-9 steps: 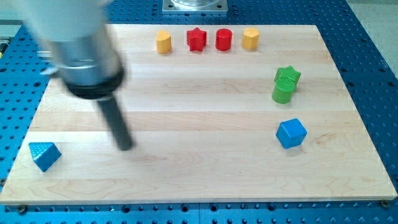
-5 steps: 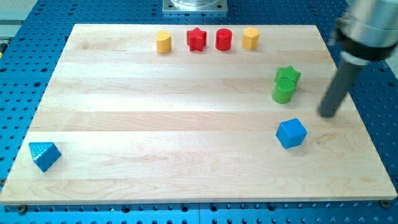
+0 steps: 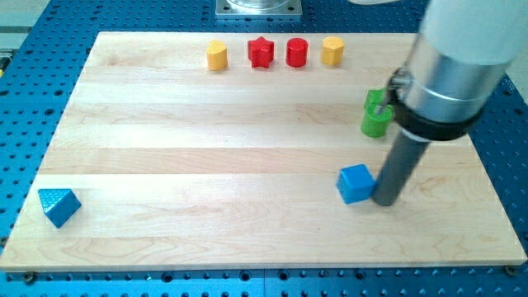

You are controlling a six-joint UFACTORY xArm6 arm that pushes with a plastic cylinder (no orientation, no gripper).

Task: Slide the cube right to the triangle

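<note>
The blue cube (image 3: 355, 183) lies on the wooden board (image 3: 247, 148), right of centre and toward the view's bottom. My tip (image 3: 385, 200) touches the cube's right side. The blue triangle (image 3: 58, 205) sits far off at the board's bottom left corner. The arm's grey body covers the board's upper right.
A yellow cylinder (image 3: 217, 56), a red star (image 3: 261, 52), a red cylinder (image 3: 297, 53) and a yellow hexagonal block (image 3: 332, 50) stand in a row along the board's top edge. A green cylinder (image 3: 374, 122) and a green star (image 3: 375, 100) behind it sit partly hidden by the arm.
My tip swept from the board's left to its right, then moved level against the blue cube's right side. The cube has slid a little to the left.
</note>
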